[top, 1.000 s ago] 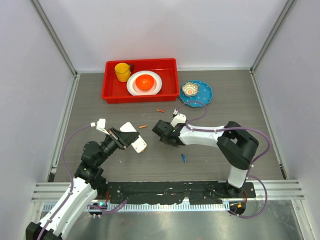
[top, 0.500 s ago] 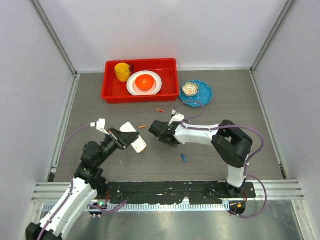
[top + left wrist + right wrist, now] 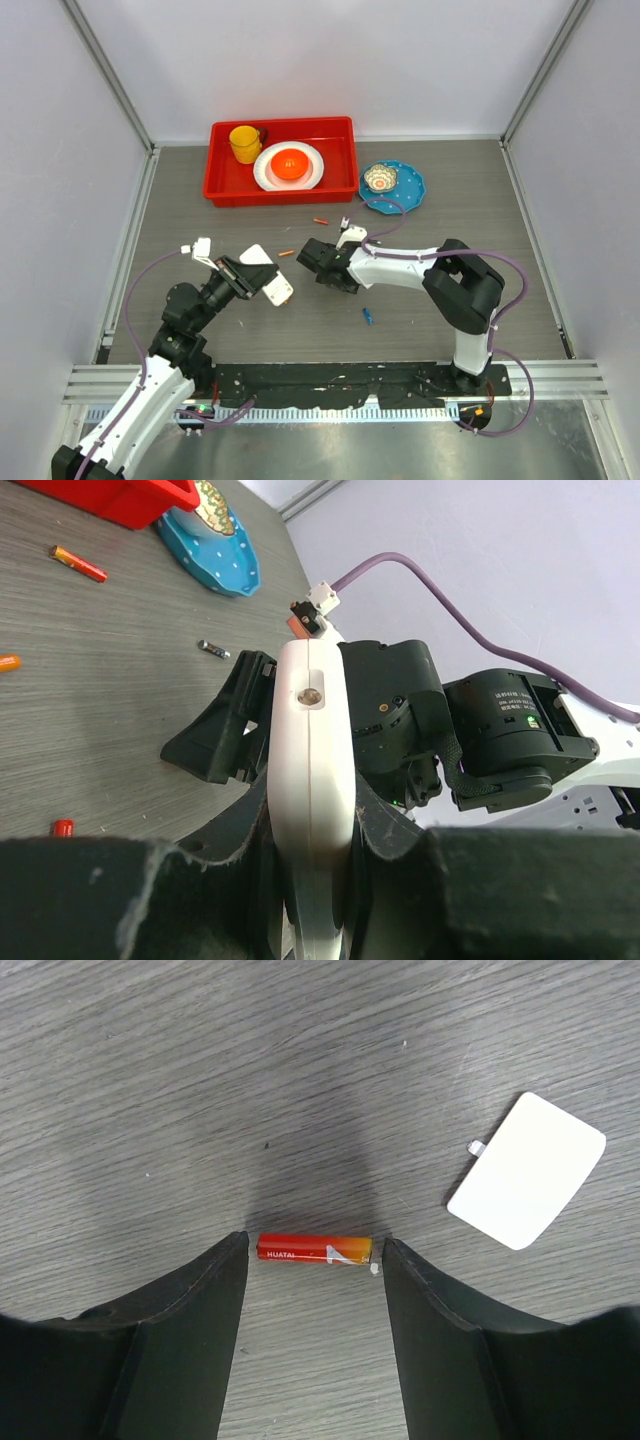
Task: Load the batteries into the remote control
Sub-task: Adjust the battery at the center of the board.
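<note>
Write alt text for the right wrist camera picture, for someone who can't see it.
An orange-red battery lies flat on the grey wood-grain table between two dark fingers, which stand open with its ends close to both. A small white panel with rounded corners lies on the table to the upper right, apart from them.

Middle of the remote control point(image 3: 311, 730) is hidden, apparently clamped, inside the left hand point(image 3: 312, 830).

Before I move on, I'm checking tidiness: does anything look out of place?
Loose on the grey table: a thin orange cylindrical battery, another orange-red battery, a blue battery, scattered apart, and a flat white rectangular cover.
</note>
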